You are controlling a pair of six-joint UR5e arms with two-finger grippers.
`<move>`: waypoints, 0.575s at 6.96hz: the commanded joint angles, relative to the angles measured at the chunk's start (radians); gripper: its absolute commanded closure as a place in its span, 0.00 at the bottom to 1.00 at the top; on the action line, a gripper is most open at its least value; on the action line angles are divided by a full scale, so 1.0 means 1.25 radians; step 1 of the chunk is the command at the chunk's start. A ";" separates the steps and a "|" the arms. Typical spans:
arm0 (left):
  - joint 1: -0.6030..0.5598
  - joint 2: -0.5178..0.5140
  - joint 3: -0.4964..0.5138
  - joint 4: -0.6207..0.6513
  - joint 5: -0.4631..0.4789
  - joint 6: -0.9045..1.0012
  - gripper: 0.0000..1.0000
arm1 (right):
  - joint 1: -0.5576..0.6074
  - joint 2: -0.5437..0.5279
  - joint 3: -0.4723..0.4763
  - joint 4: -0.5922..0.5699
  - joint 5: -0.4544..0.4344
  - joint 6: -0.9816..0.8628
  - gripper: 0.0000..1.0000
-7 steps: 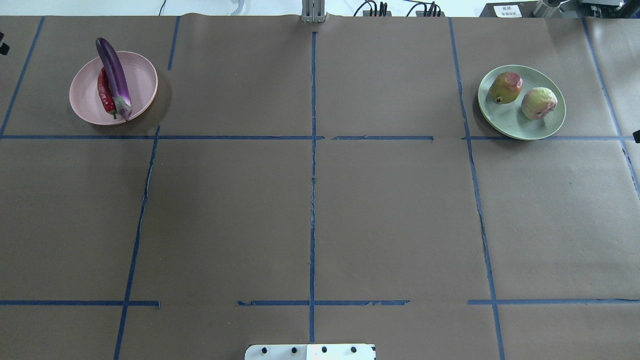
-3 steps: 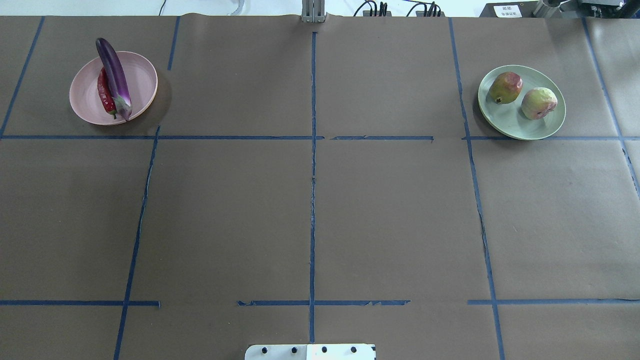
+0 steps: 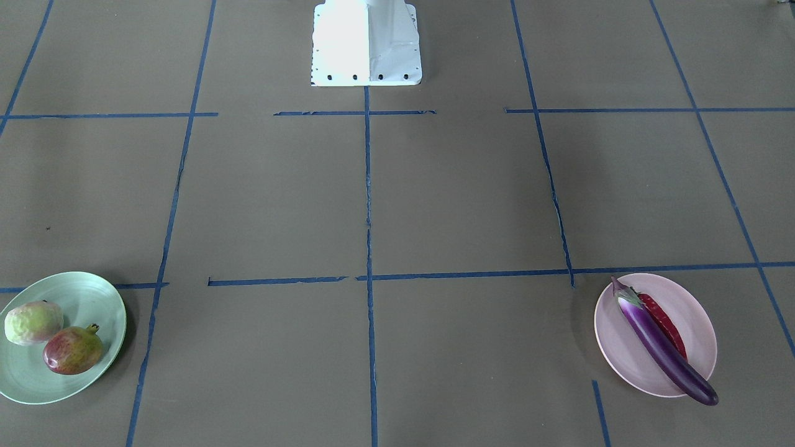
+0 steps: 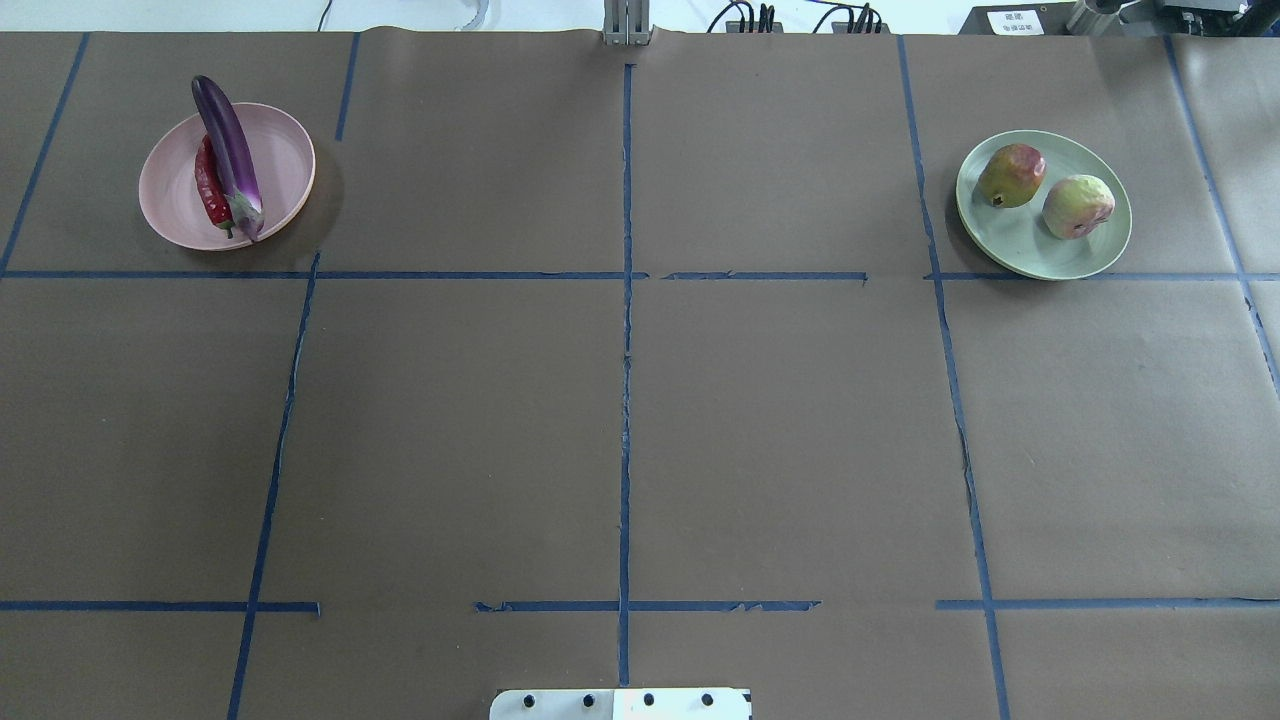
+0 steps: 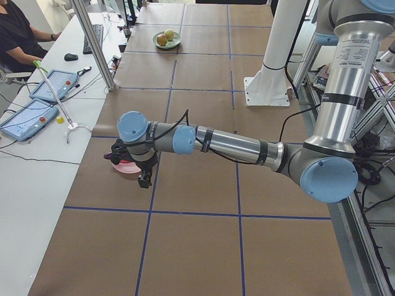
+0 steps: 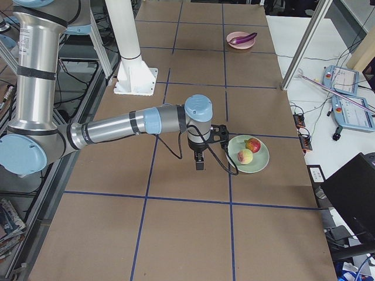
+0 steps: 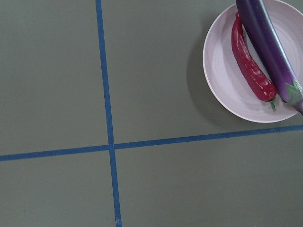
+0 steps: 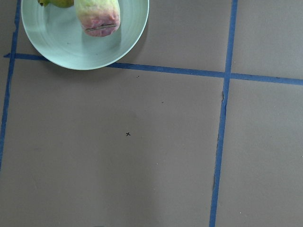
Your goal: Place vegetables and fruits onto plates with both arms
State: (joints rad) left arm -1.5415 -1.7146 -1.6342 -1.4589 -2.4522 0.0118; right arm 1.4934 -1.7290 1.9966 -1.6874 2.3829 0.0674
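Front view: eggplant (image 3: pixel 661 347) & chili (image 3: pixel 664 323) lie side by side on pink plate (image 3: pixel 621 354), long axes diagonal, eggplant tip past the rim. Wrinkly ball (image 3: pixel 33 322) & red-green fruit (image 3: pixel 72 351) sit on mint plate (image 3: pixel 93 298); no arm in shot. Overhead: same, no arm. Left-end view: left gripper (image 5: pixel 144 179) hangs pointing down near pink plate, prob. outboard of it; open or closed, can't tell. Right-end view: right gripper (image 6: pixel 200 161) near mint plate, likewise; can't tell. Wrist cams: plates at frame edges, claws unseen. Prob. all placed; only retreat left.
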 commanded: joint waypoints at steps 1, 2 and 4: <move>0.018 0.011 -0.017 -0.005 0.001 -0.006 0.00 | 0.001 -0.003 0.003 -0.001 0.008 0.007 0.00; 0.023 0.012 -0.017 -0.006 -0.001 -0.006 0.00 | -0.001 -0.006 0.001 -0.002 0.009 0.011 0.00; 0.026 0.018 -0.027 -0.011 0.001 -0.001 0.00 | 0.001 -0.011 0.005 -0.023 0.020 0.011 0.00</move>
State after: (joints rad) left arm -1.5124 -1.6979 -1.6599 -1.4691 -2.4524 0.0090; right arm 1.4937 -1.7381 1.9989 -1.7012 2.4002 0.0805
